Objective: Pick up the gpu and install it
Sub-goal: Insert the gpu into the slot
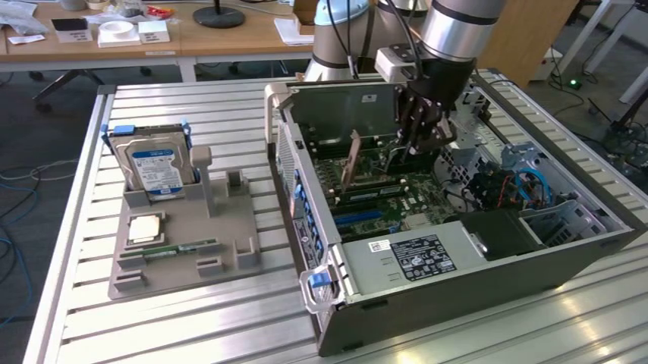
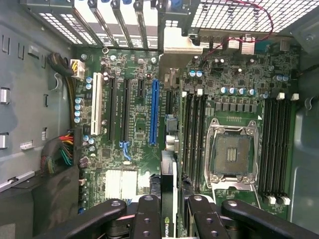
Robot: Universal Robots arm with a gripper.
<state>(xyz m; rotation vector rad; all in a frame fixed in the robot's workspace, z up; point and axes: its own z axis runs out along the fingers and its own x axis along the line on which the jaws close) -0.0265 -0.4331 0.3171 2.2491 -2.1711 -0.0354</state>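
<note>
Closest in the wrist view, the black fingers [image 2: 147, 216] of the gripper [image 2: 172, 201] are pressing in from both sides on the gpu [image 2: 168, 226], so the pincer is clamped on the card. From there the card is showing only its thin edge, with a green logo patch near the fingers. It is running out over the motherboard [image 2: 134, 124] to its silver end bracket [image 2: 177, 42], which is sitting at the row of rear slot covers. The card is lying just beside the long blue slot [image 2: 154, 112], between it and the black memory slots by the CPU socket [image 2: 233, 154]. Whether its lower edge is touching the board I cannot tell.

The exterior view is giving the wider scene. The arm is reaching down into the open computer case [image 1: 456, 303], and the gripper [image 1: 423, 144] is inside it. The gpu [image 1: 354, 159] is standing upright on edge there, a thin slab reaching from between the fingers toward the exterior view's left. Outside the case, further to that side, a grey holder [image 1: 233, 250] is carrying a hard drive [image 1: 154, 168], a square chip [image 1: 145, 227] and a RAM stick [image 1: 182, 249].
</note>
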